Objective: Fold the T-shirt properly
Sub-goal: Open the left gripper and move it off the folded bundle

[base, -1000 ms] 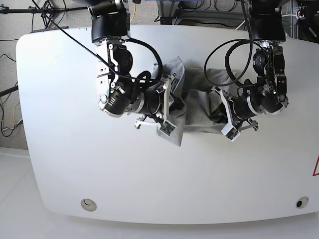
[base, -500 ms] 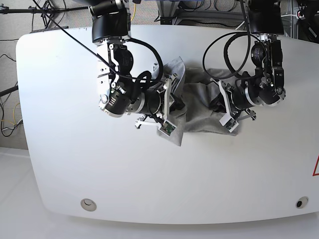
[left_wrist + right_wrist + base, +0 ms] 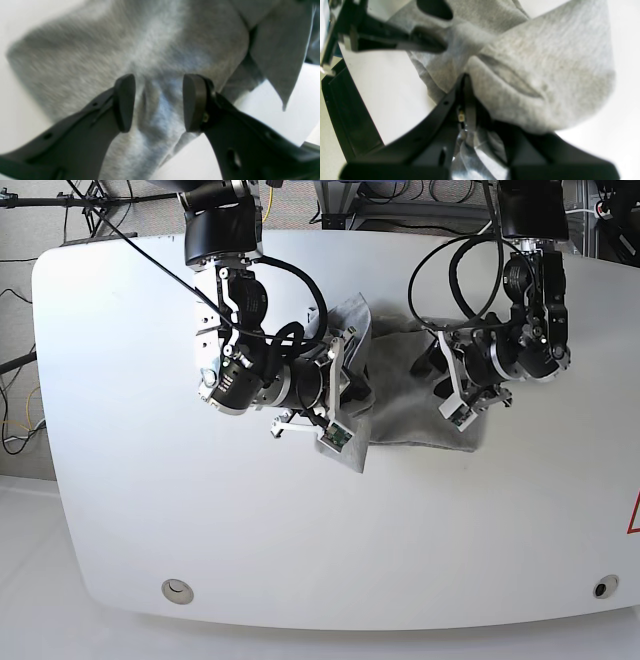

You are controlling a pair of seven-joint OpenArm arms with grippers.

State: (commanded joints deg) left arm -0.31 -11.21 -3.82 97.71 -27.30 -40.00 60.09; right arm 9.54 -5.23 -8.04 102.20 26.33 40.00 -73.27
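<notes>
Grey T-shirt [image 3: 410, 395] bunched on white worktop [image 3: 130, 510], right end effector [image 3: 467, 82] clamped on a fold, left end effector [image 3: 157, 102] spread apart above the cloth

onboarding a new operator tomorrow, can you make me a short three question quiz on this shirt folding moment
1. True or false: the right gripper has its jaws shut on the T-shirt.
2. How do the left gripper's jaws stand? A) shut on the cloth B) open, with grey cloth between them C) open over the bare table
3. Fill in: in the base view the T-shirt lies bunched ____ the two arms.

Key
1. True: in the right wrist view the jaws meet with cloth pinched and draped over them.
2. B: in the left wrist view the two pads stand apart, with a ridge of fabric in the gap.
3. between
</notes>
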